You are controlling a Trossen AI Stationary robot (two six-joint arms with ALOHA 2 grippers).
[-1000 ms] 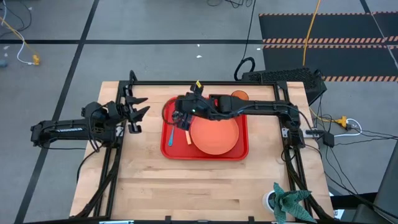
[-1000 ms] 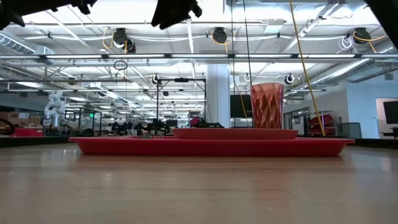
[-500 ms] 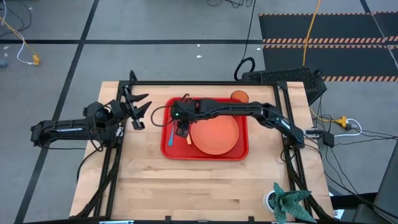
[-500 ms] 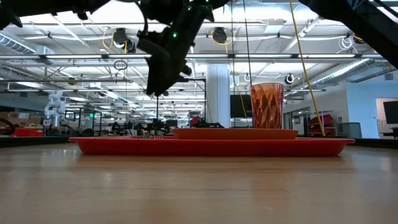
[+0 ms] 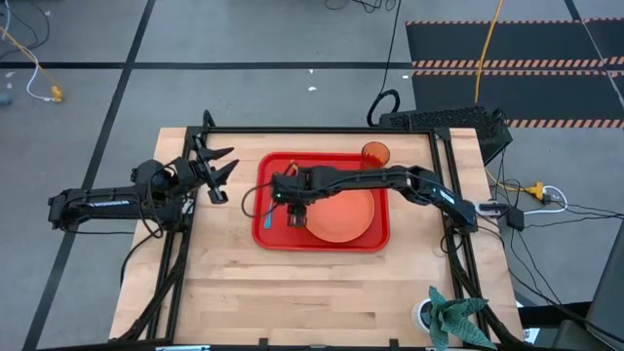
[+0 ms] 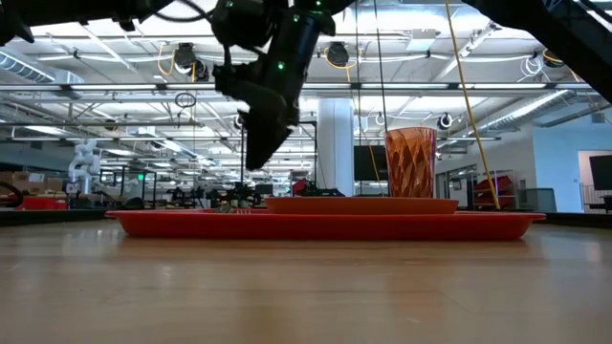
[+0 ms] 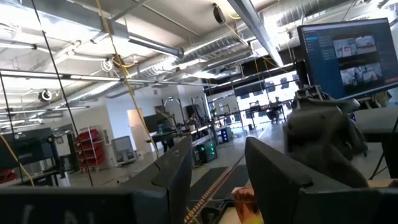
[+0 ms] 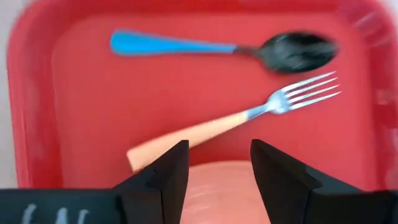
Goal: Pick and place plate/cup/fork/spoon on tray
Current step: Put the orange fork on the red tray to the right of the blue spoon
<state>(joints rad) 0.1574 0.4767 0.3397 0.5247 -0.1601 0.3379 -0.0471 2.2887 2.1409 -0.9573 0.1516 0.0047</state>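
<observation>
Tabletop [image 5: 292,283]: pale wood, carrying my red tray [image 5: 375,237].
Fork [image 8: 236,122]: on the tray beside spoon [image 8: 224,48]; I judge it light, thin, slippery; pinch mid-handle.
Right end effector [image 8: 214,163]: wide, empty, above fork.
Left end effector [image 5: 214,168]: parked open, off-tray.

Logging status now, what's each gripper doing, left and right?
Left gripper: open, empty, beside the tray.
Right gripper: open, empty, above the fork.

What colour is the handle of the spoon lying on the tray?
Light blue. The spoon shows best in the right wrist view, beside the fork.
</observation>
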